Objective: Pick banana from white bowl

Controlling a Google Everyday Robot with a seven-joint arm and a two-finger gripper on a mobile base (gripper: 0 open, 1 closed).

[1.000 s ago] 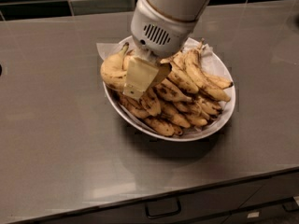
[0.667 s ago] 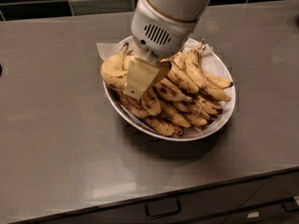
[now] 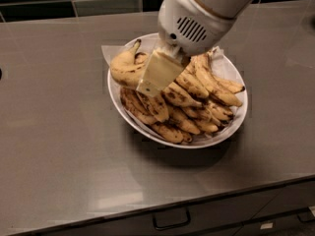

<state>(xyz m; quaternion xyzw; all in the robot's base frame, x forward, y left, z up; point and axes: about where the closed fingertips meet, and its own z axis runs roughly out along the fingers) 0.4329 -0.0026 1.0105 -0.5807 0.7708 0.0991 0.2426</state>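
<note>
Tool (image 3: 156, 77) holds the banana (image 3: 124, 69) over the white bowl (image 3: 231, 132).

Worktop (image 3: 59, 146): grey, smooth, semi-gloss, with dull sheen patches near the front edge. White bowl (image 3: 231, 132), toward the back edge: rim smooth and glossy. Paper liner (image 3: 110, 53): matt white, creased. Banana (image 3: 125, 69): matt yellow skin, brown-speckled. Smaller bananas (image 3: 197, 85): duller, heavily spotted. Gripper (image 3: 157, 75), over the bowl's left half at the banana: matt cream plastic. Wrist housing (image 3: 197, 18): glossy white plastic, slotted vent. Wall tiles (image 3: 103, 4): dark, glossy.
</note>
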